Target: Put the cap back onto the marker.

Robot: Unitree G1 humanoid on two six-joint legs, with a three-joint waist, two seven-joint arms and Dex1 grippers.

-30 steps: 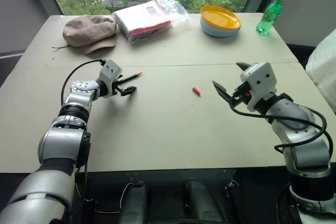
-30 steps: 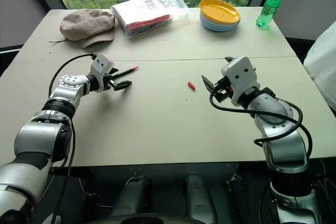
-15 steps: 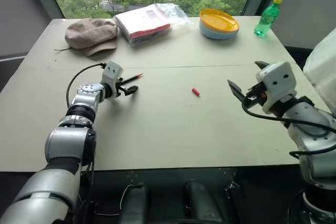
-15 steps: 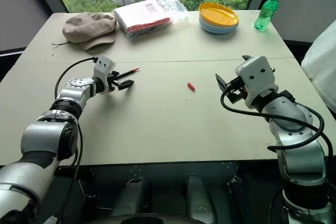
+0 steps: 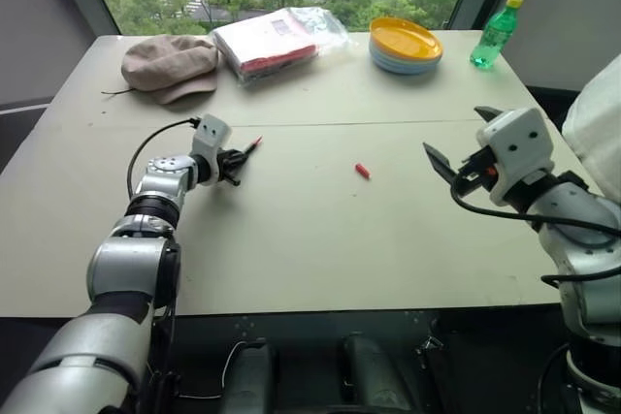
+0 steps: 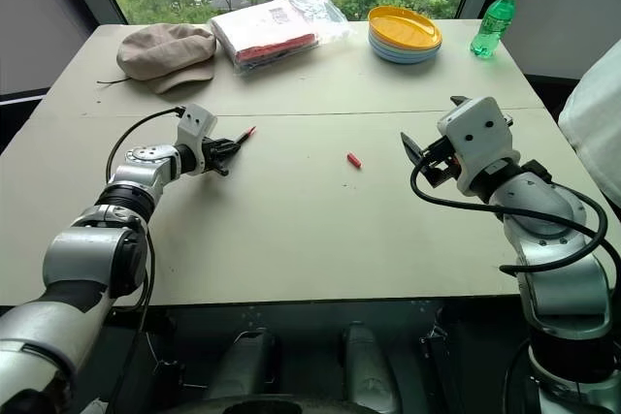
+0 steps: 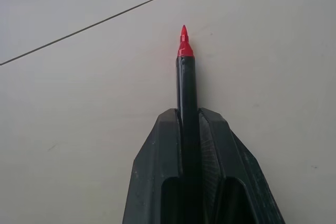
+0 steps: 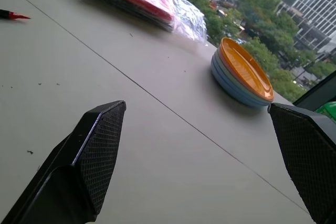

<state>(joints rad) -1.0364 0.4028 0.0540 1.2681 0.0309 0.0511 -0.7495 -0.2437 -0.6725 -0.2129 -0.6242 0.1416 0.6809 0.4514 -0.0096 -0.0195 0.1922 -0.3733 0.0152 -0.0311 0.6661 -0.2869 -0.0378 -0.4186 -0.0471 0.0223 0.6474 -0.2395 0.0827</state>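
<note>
Nearby, cap (image 5: 362, 171) lies apart, left jaws pinching marker (image 7: 186, 85), right jaws spread.

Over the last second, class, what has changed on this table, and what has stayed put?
The left gripper closed on the marker, which it had straddled with open jaws. The right gripper drew back to the right, still open. The cap lies where it was on the table.

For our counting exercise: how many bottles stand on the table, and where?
1. A green plastic bottle with a yellow cap stands upright at the far right corner of the pale table, just right of the stack of plates with a yellow one on top. None seems hidden.
</note>
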